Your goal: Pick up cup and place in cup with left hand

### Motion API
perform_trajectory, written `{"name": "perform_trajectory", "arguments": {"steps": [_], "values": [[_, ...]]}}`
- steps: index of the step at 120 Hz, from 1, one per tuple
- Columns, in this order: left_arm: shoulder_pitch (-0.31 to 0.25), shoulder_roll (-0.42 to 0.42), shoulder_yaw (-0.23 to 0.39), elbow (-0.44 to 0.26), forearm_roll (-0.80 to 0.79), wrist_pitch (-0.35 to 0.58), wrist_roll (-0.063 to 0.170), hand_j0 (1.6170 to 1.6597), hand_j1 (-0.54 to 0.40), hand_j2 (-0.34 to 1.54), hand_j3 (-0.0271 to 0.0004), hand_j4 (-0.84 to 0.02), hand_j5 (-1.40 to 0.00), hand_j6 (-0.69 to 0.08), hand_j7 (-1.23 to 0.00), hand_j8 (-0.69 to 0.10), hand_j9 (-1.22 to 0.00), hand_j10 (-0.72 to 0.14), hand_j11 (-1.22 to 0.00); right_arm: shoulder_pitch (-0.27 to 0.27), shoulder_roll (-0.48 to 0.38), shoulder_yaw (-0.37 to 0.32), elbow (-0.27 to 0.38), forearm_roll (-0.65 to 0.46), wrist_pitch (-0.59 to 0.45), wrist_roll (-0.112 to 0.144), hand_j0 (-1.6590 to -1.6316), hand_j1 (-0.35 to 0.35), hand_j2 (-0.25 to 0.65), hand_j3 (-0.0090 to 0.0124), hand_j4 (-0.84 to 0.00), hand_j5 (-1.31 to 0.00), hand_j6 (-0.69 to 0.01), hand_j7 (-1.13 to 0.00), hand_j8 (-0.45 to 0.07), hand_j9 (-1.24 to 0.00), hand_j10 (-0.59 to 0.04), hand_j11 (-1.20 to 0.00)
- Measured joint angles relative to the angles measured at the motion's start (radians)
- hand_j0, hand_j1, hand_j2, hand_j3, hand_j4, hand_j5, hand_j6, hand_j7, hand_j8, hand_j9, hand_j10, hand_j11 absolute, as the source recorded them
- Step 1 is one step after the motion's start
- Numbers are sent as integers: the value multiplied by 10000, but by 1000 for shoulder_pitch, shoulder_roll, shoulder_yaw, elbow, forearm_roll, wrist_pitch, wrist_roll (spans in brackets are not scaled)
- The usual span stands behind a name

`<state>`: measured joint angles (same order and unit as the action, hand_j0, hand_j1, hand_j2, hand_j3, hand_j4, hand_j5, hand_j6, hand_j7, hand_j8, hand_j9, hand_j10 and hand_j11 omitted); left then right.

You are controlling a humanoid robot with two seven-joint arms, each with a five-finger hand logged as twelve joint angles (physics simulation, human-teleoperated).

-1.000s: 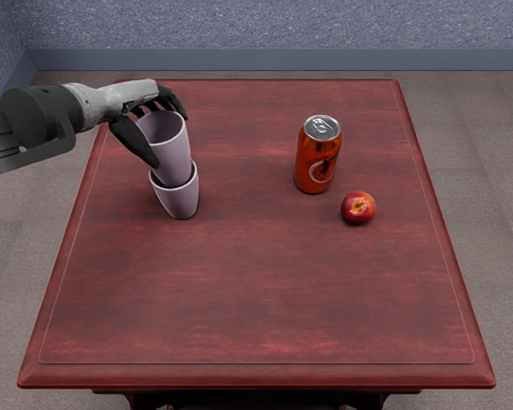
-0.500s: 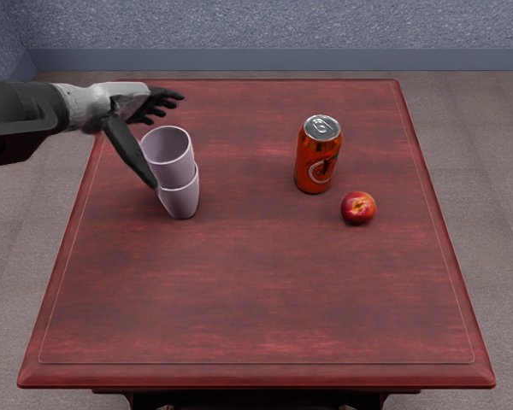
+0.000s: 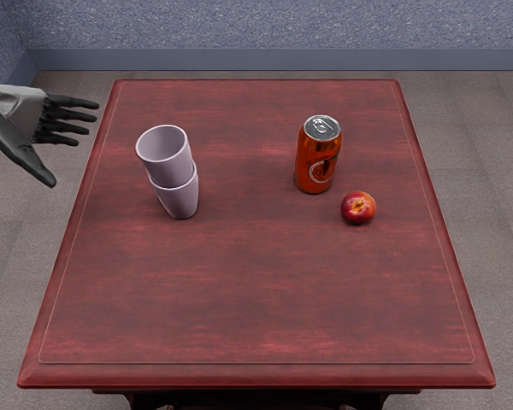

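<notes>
Two pale lilac cups are stacked on the left part of the table. The upper cup [image 3: 167, 158] sits with its lower part inside the lower cup [image 3: 179, 196], its rim tilted slightly to the left. My left hand [image 3: 75, 147] is at the picture's left edge, beyond the table's left side and apart from both cups. Its fingers are spread and hold nothing.
An orange-red soda can [image 3: 315, 158] stands upright right of the table's middle. A red and yellow fruit [image 3: 358, 207] lies just in front of it to the right. The wooden table [image 3: 256, 290] has a raised dark border.
My left hand has let go of the upper cup, opened its fingers and drawn back to the left. The upper cup has shifted a little and stays in the lower one.
</notes>
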<state>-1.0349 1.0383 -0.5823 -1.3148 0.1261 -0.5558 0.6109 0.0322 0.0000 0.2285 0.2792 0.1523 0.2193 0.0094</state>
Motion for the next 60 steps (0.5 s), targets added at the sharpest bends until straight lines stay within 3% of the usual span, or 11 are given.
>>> {"name": "perform_trajectory", "arguments": {"steps": [11,24,60], "values": [[77,4,0,90,-182,-33,0,16580,3334,28,0,-152,-181,-152,-179,-152,-177,-153,-177,0,0,0,0,0,0,0,-16581,-3489,-2,0,0,1,8,0,6,1,4,0],[187,3,1,134,-324,-48,0,16580,3397,12,0,-82,-105,-80,-104,-80,-103,-84,-103,0,0,0,0,0,0,0,-16581,-3489,-2,0,0,1,8,0,6,1,4,0],[198,26,2,157,-408,-56,0,16581,3464,-7,0,2,-21,7,-22,5,-22,-3,-22,0,0,0,0,0,0,0,-16581,-3489,-2,0,0,1,9,0,7,1,5,1]]}}
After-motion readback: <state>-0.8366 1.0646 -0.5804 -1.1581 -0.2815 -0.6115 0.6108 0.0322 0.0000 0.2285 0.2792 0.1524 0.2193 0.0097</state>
